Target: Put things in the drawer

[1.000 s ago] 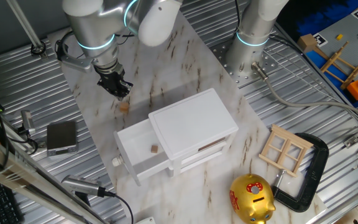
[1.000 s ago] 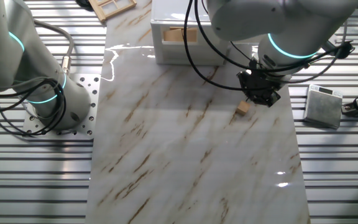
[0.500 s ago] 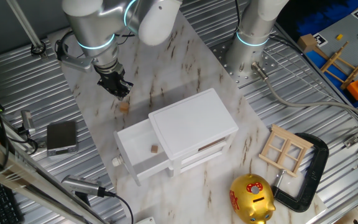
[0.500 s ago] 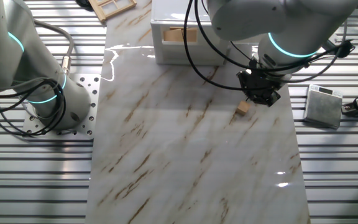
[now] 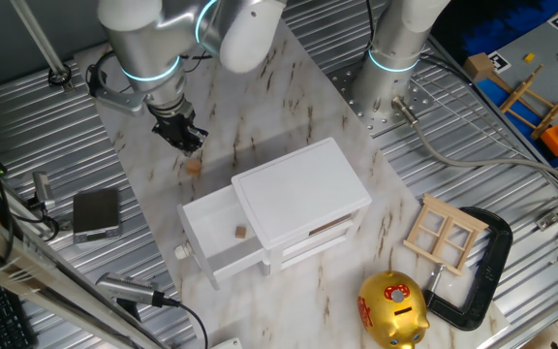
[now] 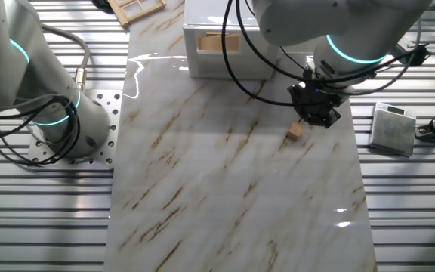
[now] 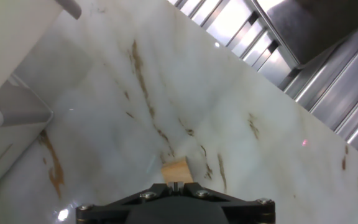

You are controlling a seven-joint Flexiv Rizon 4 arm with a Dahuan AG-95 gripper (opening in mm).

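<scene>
A tiny light-brown wooden block (image 5: 194, 165) lies on the marble board, just left of the white cabinet. It also shows in the other fixed view (image 6: 296, 131) and the hand view (image 7: 176, 170). My gripper (image 5: 187, 143) hangs close above and beside this block, jaws together with nothing between them (image 7: 174, 185). The upper white drawer (image 5: 204, 215) with its round knob (image 5: 181, 252) stands pulled open. A second small block (image 5: 241, 232) lies inside it.
A grey metal box (image 5: 96, 212) sits left of the board on the ribbed table. A wooden window frame (image 5: 444, 233), a black clamp (image 5: 487, 262) and a gold piggy bank (image 5: 392, 308) lie right of the cabinet (image 5: 303, 189). A second arm's base (image 5: 392, 58) stands behind.
</scene>
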